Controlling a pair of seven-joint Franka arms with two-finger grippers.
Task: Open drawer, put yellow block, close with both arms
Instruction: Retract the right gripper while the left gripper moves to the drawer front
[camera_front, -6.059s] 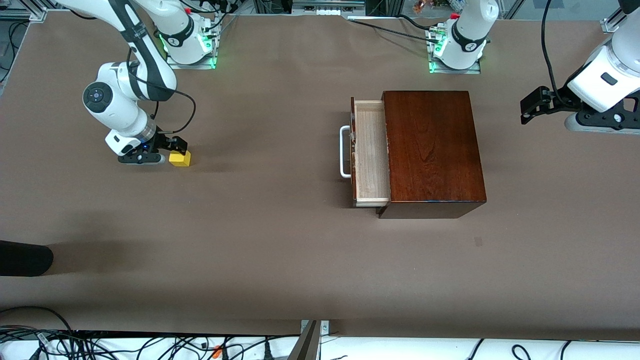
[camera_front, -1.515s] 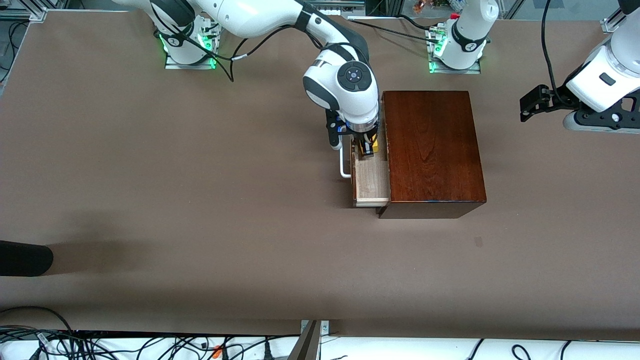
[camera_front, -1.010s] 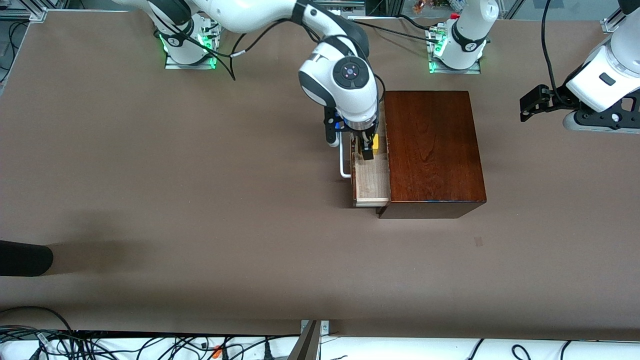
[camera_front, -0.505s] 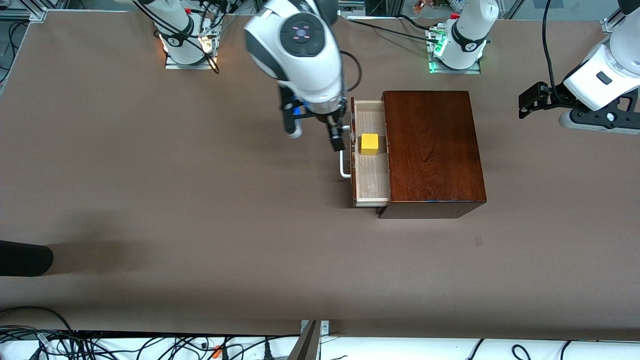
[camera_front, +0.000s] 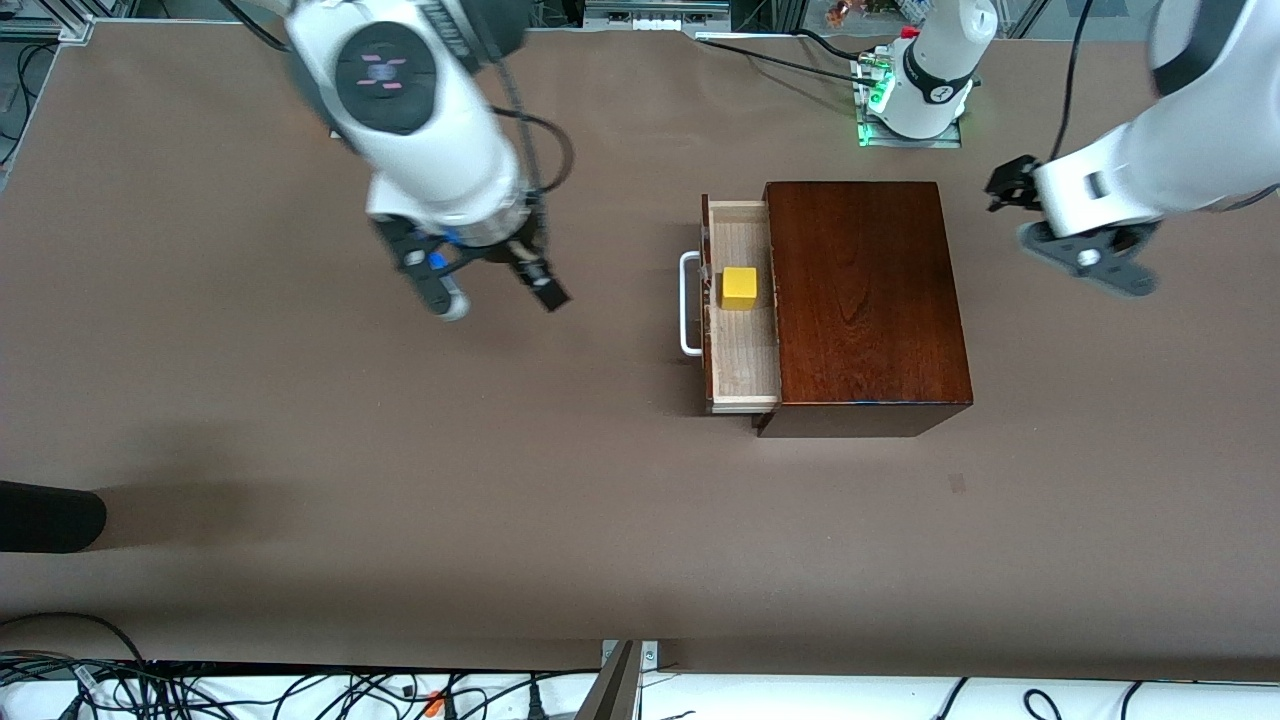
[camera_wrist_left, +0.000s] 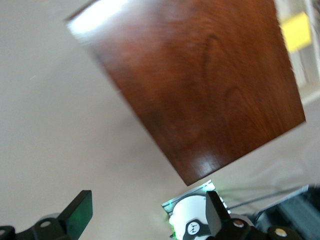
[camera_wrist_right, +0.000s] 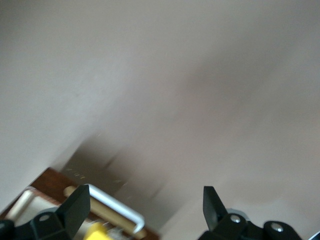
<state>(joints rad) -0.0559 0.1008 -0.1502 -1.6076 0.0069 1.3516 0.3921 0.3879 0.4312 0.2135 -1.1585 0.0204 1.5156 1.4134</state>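
No brand, label or readable writing anywhere except a round logo on the white robot base. Yellow block (camera_front: 740, 288) resting in the pulled-out drawer (camera_front: 743, 350), toward the tray's end farther from the front camera, at about 9 o'clock from the dark wooden box (camera_front: 865, 300). White handle (camera_front: 688, 304) at 9 o'clock of the block, fully showing from the front, only partly in the right wrist view. Right gripper (camera_front: 487, 285) released and empty, fingers spread wide, hanging over bare brown surface (camera_front: 400, 480) toward the right arm's end. Left gripper (camera_front: 1005, 186) up over the surface at 3 o'clock of the box, fingers apart in the left wrist view, holding nothing. Both arms blurred. Drawer's reddish front seen only edge-on. Black shape (camera_front: 50, 515) cut off at the frame edge, unidentifiable.
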